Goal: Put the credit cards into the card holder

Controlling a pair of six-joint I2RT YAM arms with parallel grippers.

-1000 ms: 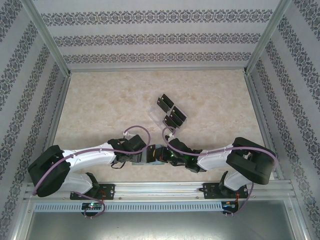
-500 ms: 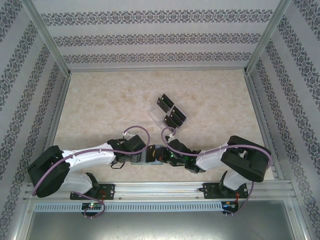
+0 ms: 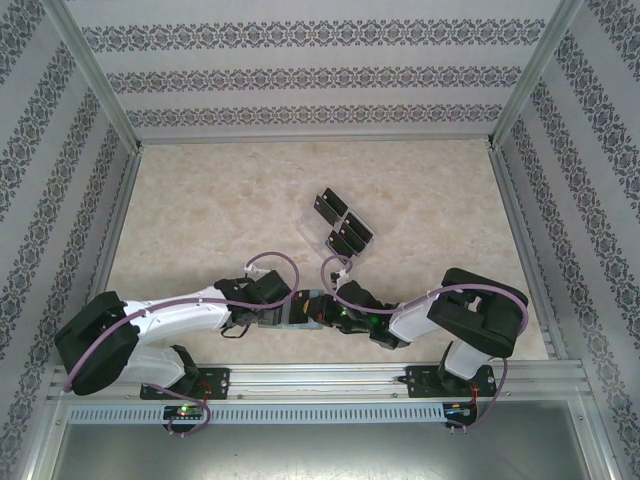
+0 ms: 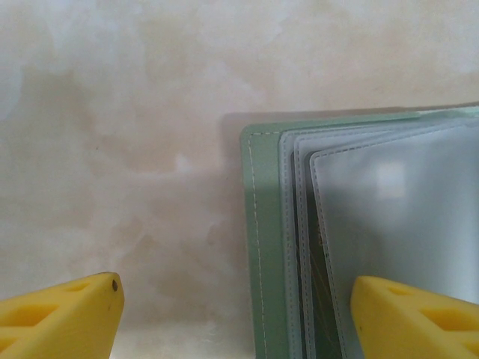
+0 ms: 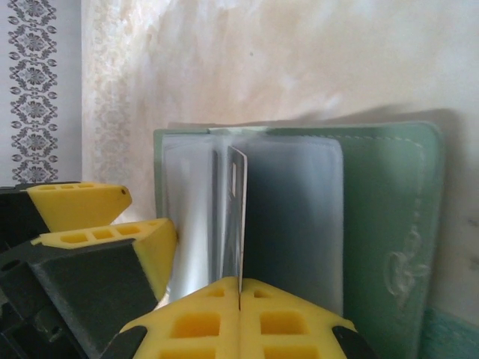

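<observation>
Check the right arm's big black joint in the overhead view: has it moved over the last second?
Yes. The black joint has swung left, from well right of its base mount to nearly in line above it in the picture.

The right arm's bulky black elbow has swung left, toward the middle of the table. The purple cable loop by its wrist has shifted slightly left too.
</observation>
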